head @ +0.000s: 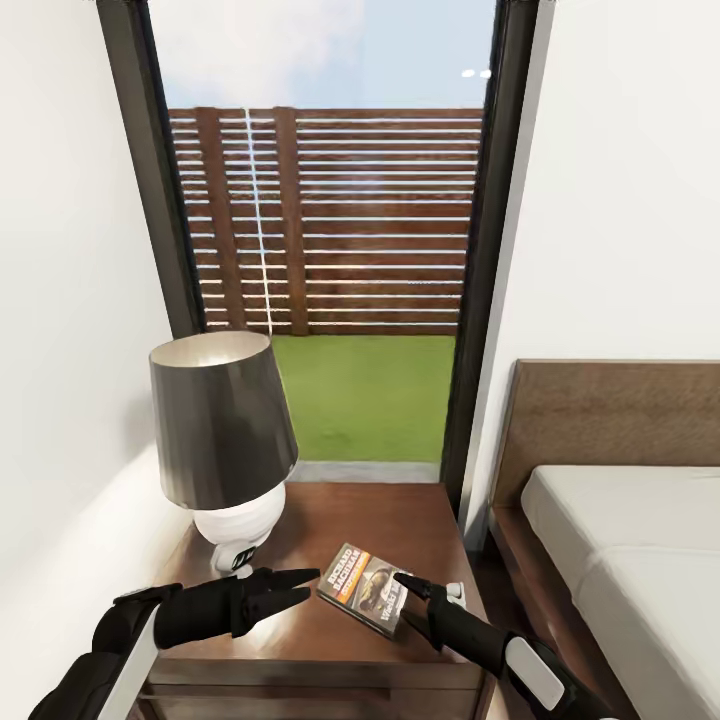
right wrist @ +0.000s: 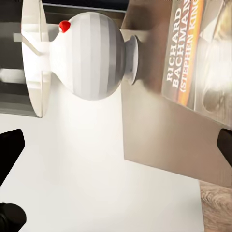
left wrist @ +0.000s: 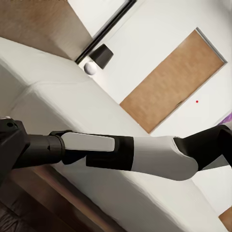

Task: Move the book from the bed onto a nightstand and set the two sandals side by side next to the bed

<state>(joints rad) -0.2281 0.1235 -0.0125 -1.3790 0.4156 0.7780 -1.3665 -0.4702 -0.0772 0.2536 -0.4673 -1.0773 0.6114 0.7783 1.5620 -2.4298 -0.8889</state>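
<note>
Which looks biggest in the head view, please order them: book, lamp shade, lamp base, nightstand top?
1. nightstand top
2. lamp shade
3. lamp base and book: they look about alike, and the shade hides part of the base, so I do not rank them.

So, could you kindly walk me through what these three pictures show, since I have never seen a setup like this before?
These are simulator renders from a two-armed wheeled robot. The large picture comes from its head camera, looking down over both arms at a dark wooden nightstand beside a bed. On the nightstand stand a lamp and a paperback, the book. The left gripper hangs open just left of the book, holding nothing. The right gripper is at the book's right edge; whether it grips it I cannot tell. The other two pictures come from cameras near each gripper: the right wrist view shows the book's cover and the lamp up close, the left wrist view looks across the right arm to the mattress.
</note>
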